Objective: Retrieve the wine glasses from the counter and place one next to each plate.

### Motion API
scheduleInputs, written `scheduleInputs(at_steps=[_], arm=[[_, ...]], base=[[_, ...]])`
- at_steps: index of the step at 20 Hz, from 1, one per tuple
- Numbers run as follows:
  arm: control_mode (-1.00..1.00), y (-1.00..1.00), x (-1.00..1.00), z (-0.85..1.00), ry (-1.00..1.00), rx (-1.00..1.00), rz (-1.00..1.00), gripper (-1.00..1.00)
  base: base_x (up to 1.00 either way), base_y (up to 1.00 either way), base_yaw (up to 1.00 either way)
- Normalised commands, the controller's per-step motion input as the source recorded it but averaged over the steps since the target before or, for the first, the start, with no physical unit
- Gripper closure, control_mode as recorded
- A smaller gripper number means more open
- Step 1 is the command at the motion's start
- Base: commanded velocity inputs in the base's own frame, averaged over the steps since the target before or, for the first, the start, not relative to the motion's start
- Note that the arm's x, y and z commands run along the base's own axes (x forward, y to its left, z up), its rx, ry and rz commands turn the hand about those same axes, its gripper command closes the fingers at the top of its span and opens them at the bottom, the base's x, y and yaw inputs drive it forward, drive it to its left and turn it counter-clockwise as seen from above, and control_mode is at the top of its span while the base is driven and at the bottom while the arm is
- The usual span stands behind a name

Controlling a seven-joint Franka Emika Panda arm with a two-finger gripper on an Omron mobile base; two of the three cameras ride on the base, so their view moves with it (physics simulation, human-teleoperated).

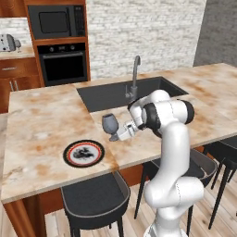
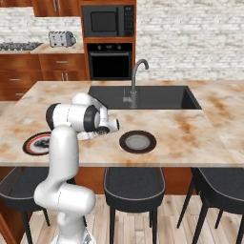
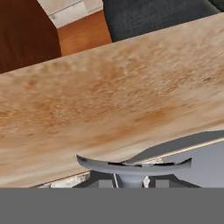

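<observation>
A smoky-grey wine glass (image 1: pixel 110 124) is held tilted to the left over the island top, just right of and behind the red-ringed plate (image 1: pixel 83 153). My gripper (image 1: pixel 120 134) reaches in from the right and is shut on the glass low down, at its stem. In the hand view the glass's round foot (image 3: pixel 133 165) sits right in front of my gripper (image 3: pixel 131 183), at or just above the stone. The grey-centred plate (image 2: pixel 137 142) lies further right along the island's near edge, and the red-ringed plate (image 2: pixel 37 143) shows left of the arm. The counter (image 2: pixel 45 48) runs along the back wall.
A black sink (image 1: pixel 118 94) with a steel faucet (image 1: pixel 135 74) is sunk into the island behind the glass. Dark stools (image 1: pixel 95 200) stand under the near edge. A toaster (image 2: pixel 62 38) sits on the back counter beside the oven and microwave column (image 2: pixel 109 59).
</observation>
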Motion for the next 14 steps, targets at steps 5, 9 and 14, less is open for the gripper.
scheduleInputs(at_steps=[5,9,14], arm=[[-1.0,0.0,-0.16,-0.24,-0.14,0.11,0.0,1.0],[-1.0,0.0,-0.17,-0.08,-0.09,0.07,0.0,1.0],[-1.0,0.0,0.0,-0.03,-0.01,0.0,0.0,-1.0]], base=[[0.0,0.0,0.0],[0.0,0.0,0.0],[0.0,0.0,0.0]])
